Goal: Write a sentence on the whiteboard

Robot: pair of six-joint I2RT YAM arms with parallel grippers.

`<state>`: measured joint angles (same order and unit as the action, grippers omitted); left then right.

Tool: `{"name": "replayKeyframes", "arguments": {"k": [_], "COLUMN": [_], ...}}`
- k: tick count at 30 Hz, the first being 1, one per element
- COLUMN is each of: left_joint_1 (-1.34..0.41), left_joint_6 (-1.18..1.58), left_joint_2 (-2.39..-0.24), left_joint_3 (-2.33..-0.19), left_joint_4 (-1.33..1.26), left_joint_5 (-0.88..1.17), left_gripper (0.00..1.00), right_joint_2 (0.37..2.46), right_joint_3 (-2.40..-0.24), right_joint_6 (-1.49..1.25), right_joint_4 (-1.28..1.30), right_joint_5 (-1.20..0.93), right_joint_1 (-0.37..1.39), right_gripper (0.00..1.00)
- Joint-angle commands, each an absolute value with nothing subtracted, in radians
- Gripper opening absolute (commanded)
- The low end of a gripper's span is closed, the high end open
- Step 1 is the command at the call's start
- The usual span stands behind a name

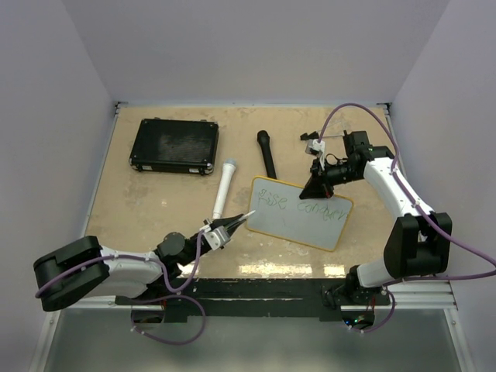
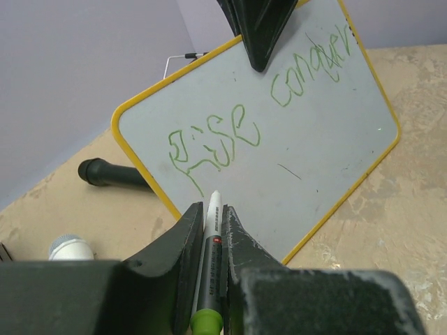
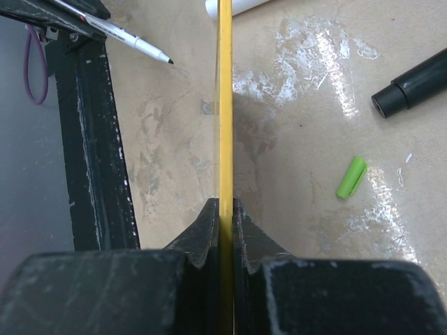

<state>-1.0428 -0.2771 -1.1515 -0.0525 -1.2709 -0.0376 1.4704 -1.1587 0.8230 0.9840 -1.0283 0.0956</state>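
Observation:
The whiteboard, white with a yellow rim, is tilted up off the table. My right gripper is shut on its far rim, and I see the board edge-on from there. The sentence, in thin green marker, reads about "Rise conquer". My left gripper is shut on a grey-and-white marker with a green end. The marker tip points at the board's lower left part, with a small gap showing between them in the right wrist view.
A black case lies at the back left. A black cylinder lies behind the board and a white cylinder to the left of it. A loose green cap rests on the table beside the board.

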Motion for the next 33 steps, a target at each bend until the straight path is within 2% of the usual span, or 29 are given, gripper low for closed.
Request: {"name": "replayKeyframes", "arguments": {"k": [1, 19, 33], "left_joint_1": [-1.039, -1.032, -1.032], "left_joint_6": [-0.27, -0.267, -0.262], "left_joint_2": [-1.172, -1.33, -1.394], "left_joint_3": [-0.046, -0.11, -0.153], "left_joint_4": [-1.48, -1.562, -1.629], "left_joint_5": [-0.005, 0.057, 0.031], "left_gripper": [0.0, 0.0, 0.0], "right_joint_2": [1.456, 1.434, 1.43], "right_joint_3": [-1.146, -1.129, -1.127], "right_joint_6": [0.865, 0.867, 0.873], "right_joint_4": [0.965, 0.96, 0.968], "right_joint_5": [-1.003, -0.999, -0.999], "right_joint_1": [0.104, 0.103, 0.103], "right_gripper": [0.0, 0.0, 0.0]}}
